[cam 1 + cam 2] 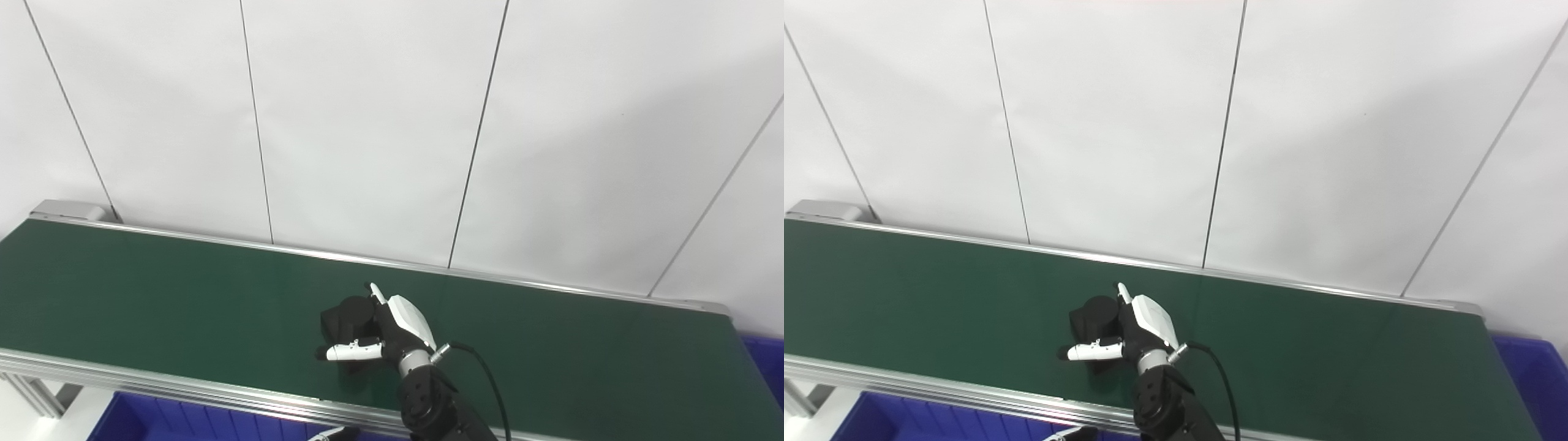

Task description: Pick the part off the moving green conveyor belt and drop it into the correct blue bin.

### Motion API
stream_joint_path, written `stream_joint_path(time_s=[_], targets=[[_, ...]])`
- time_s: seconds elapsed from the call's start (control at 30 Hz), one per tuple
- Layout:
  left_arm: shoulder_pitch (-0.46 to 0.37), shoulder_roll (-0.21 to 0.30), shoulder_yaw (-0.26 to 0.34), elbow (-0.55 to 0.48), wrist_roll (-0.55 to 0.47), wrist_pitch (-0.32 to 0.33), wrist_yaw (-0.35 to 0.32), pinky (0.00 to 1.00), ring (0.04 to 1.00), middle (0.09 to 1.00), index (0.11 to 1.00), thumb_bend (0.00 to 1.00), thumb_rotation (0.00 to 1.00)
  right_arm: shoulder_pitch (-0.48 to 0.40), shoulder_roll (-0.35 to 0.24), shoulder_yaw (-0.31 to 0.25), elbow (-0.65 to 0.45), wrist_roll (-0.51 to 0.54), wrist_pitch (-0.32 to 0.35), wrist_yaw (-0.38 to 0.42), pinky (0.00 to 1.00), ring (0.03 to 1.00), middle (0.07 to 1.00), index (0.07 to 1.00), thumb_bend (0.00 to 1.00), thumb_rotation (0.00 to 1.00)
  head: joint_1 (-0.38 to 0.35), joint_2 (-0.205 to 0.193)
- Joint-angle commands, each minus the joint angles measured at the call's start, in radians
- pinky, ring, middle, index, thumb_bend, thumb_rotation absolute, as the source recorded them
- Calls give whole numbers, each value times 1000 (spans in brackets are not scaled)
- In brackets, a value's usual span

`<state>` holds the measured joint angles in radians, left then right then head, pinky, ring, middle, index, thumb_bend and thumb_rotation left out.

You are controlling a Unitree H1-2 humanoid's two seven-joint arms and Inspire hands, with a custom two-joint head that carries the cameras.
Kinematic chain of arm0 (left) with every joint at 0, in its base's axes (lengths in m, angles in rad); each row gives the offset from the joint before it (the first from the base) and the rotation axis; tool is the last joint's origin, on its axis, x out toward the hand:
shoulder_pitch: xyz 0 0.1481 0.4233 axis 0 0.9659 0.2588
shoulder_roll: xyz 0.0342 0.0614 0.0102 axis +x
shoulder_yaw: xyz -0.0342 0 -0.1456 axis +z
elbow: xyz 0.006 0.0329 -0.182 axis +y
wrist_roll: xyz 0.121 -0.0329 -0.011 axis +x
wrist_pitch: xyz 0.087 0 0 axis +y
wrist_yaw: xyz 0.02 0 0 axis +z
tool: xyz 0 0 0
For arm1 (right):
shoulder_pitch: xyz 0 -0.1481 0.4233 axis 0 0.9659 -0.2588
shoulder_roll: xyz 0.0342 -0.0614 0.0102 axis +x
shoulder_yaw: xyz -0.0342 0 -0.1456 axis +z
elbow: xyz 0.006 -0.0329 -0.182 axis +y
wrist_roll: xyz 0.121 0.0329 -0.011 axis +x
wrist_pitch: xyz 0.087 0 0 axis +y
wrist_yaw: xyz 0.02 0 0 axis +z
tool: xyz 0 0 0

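Observation:
A black, rounded part (349,315) lies on the green conveyor belt (153,294) near its middle. My right hand (383,334) reaches over the near rail and covers the part from the right, fingers curled round it and the white thumb stretched leftward along its near side. The part's right half is hidden under the hand. It sits at belt level. Only a white tip of my left hand (334,433) shows at the bottom edge, below the near rail.
One blue bin (159,419) stands under the belt's near rail at lower left, and another blue bin (1534,367) lies past the belt's right end. A white panelled wall rises behind the far rail (367,260).

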<state>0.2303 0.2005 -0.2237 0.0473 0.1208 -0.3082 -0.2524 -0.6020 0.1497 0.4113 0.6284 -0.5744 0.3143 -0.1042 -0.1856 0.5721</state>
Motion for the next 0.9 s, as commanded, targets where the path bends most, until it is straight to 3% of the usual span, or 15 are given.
stream_joint_path(time_s=[0.0,0.07,0.1,0.13,0.17,0.2,0.27,0.3,0.37,0.57,0.87], targets=[[-6,6,-3,-24,-15,-32,-7,802,859,883,883,1000,221,-55,29,-4,21,6,-64,-43,755,844,913,979,917,423,3,2],[-3,6,-5,-31,-19,-30,-9,811,865,887,883,1000,215,-59,37,-14,54,17,-90,-81,704,822,904,970,915,398,2,3],[-2,6,-5,-33,-18,-32,-8,814,866,886,879,1000,214,-60,41,-20,71,24,-105,-101,596,748,868,937,869,309,2,4],[0,6,-6,-35,-15,-34,-6,814,866,885,877,1000,214,-60,47,-33,93,35,-133,-135,559,723,856,925,854,279,0,6],[1,6,-6,-37,-14,-35,-5,818,868,884,873,1000,213,-60,52,-42,109,43,-154,-159,457,583,735,856,769,106,0,7],[2,6,-7,-39,-17,-34,-6,823,871,883,872,999,207,-59,53,-44,129,41,-192,-197,434,512,645,781,671,48,-1,8],[4,6,-8,-42,-19,-31,-7,827,874,883,873,998,201,-59,52,-43,154,37,-239,-245,429,464,573,713,585,19,-3,10],[5,6,-8,-44,-19,-30,-6,829,875,883,873,998,201,-59,52,-42,161,37,-251,-258,415,427,519,627,539,7,-3,10],[6,6,-8,-47,-12,-29,-3,826,873,881,873,999,205,-51,57,-48,165,36,-256,-298,386,400,484,582,514,1,-2,12],[-5,9,-6,-27,-16,-44,-3,815,865,879,878,1000,225,-42,61,-55,178,37,-287,-381,363,388,468,568,506,0,-6,9],[-12,12,2,-20,-16,-36,-1,809,855,871,876,1000,247,-15,55,-69,124,52,-285,-387,302,364,476,575,502,0,-13,9]])
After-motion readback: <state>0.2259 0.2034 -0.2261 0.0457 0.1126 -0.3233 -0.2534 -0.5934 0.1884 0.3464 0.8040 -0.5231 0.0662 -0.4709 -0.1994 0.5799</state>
